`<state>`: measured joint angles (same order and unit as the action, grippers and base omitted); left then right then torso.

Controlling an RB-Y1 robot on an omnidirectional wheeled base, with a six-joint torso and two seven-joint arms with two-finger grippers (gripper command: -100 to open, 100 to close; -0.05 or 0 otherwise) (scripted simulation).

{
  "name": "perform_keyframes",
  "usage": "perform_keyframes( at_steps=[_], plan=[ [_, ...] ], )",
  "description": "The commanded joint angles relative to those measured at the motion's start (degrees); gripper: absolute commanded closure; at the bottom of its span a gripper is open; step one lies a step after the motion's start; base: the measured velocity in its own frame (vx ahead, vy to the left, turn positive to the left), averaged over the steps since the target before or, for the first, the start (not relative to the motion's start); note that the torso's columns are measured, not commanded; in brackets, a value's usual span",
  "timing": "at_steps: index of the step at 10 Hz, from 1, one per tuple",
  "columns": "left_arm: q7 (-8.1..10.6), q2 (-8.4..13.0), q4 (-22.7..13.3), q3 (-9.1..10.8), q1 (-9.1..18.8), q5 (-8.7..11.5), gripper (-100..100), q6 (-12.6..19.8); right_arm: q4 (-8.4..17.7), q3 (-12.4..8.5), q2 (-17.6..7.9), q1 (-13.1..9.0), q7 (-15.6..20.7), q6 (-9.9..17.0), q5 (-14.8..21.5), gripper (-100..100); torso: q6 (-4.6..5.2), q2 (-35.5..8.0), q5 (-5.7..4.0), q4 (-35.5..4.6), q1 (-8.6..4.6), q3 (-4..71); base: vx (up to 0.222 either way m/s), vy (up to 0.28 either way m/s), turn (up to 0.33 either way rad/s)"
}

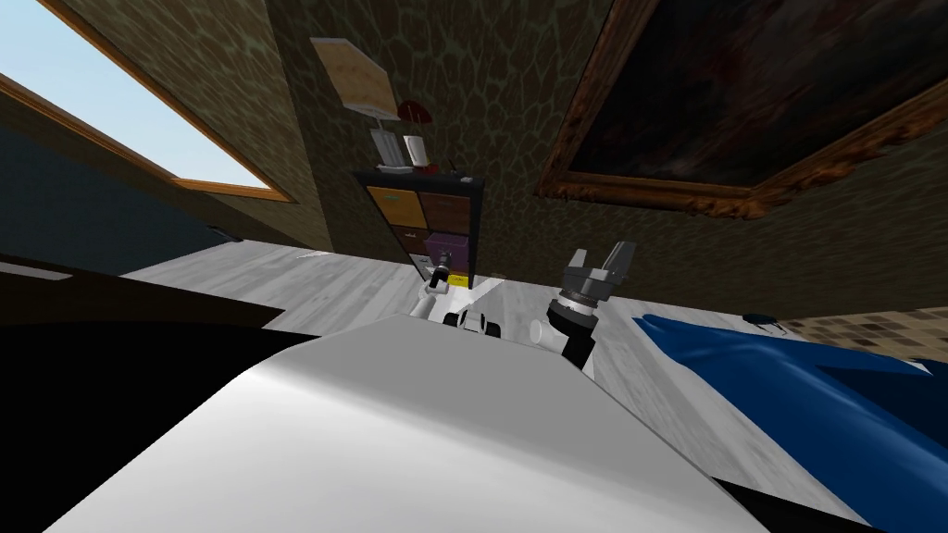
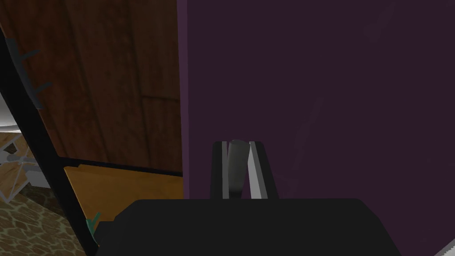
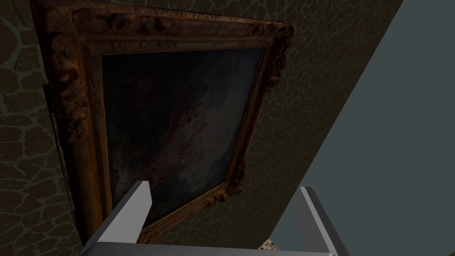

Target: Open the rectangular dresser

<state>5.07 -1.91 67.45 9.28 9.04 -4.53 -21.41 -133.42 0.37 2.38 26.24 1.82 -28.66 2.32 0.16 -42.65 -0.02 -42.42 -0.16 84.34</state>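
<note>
The dresser is a black-framed unit against the far wall, with orange, brown, purple and yellow drawer fronts. Its purple drawer stands a little out from the frame. My left gripper is at that drawer. In the left wrist view the left gripper is shut on a small grey handle on the purple drawer front, with the brown drawer and the orange drawer beside it. My right gripper is raised to the right of the dresser, away from it. The right gripper is open and holds nothing.
A lamp and small white items stand on top of the dresser. A blue bed cover lies to the right, a dark piece of furniture to the left. Pale wooden floor runs up to the dresser.
</note>
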Motion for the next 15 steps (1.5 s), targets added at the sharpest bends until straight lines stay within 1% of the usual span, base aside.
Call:
perform_keyframes(
  at_steps=[1, 3, 4, 5, 8, 9, 10, 15],
  plan=[
    [-0.01, 0.0, 1.0, 0.02, 1.3, 0.0, -100, 2.3, 0.0, 0.0, 0.0, 0.0, 0.0, 0.0, 0.0, 0, 0.04, 0.1, -0.04, 0.0, -0.09, 0.0, -0.121, -0.010, 0.046],
    [-0.01, 0.1, 1.7, 0.14, 2.7, 0.0, -100, 4.3, 0.0, 0.0, 0.0, 0.0, 0.0, 0.0, 0.0, 0, -0.13, 0.7, 0.01, 0.2, 0.13, 0.5, -0.030, 0.003, 0.029],
    [-0.01, 0.2, 2.4, 0.26, 4.1, 0.1, -100, 6.4, 0.0, 0.0, 0.0, 0.0, 0.0, 0.0, 0.0, 0, -0.14, 0.7, 0.00, 0.1, 0.18, 0.5, -0.027, 0.003, 0.042],
    [-0.01, 0.2, 2.4, 0.26, 4.1, 0.1, -100, 6.4, 0.0, 0.0, 0.0, 0.0, 0.0, 0.0, 0.0, 0, -0.16, 0.5, 0.01, 0.1, 0.19, 0.3, -0.021, 0.004, 0.016],
    [-0.01, 0.4, 3.4, 0.44, 6.3, 0.2, -100, 9.5, 0.0, 0.0, 0.0, 0.0, 0.0, 0.0, 0.0, 0, -0.17, 0.2, 0.00, 0.1, 0.14, 0.2, -0.033, 0.002, 0.019],
    [0.00, 0.4, 3.1, 0.34, 5.7, 0.2, -100, 9.0, 0.0, 0.0, 0.0, 0.0, 0.0, 0.0, 0.0, 0, -0.22, 0.1, -0.06, -0.1, 0.11, 0.1, -0.013, -0.001, 0.002],
    [0.04, 0.4, 3.2, 0.33, 5.7, 0.2, 0, 9.3, 0.0, 0.0, 0.0, 0.0, 0.0, 0.0, 0.0, 0, -0.19, 0.2, -0.03, 0.0, 0.12, 0.1, 0.000, 0.000, 0.000],
    [0.03, 0.4, 3.0, 0.34, 5.6, 0.2, 0, 9.4, 0.0, 0.0, 0.0, 0.0, 0.0, 0.0, 0.0, 0, -0.17, 0.3, 0.01, 0.1, 0.15, 0.2, 0.000, 0.000, 0.000]
  ],
)
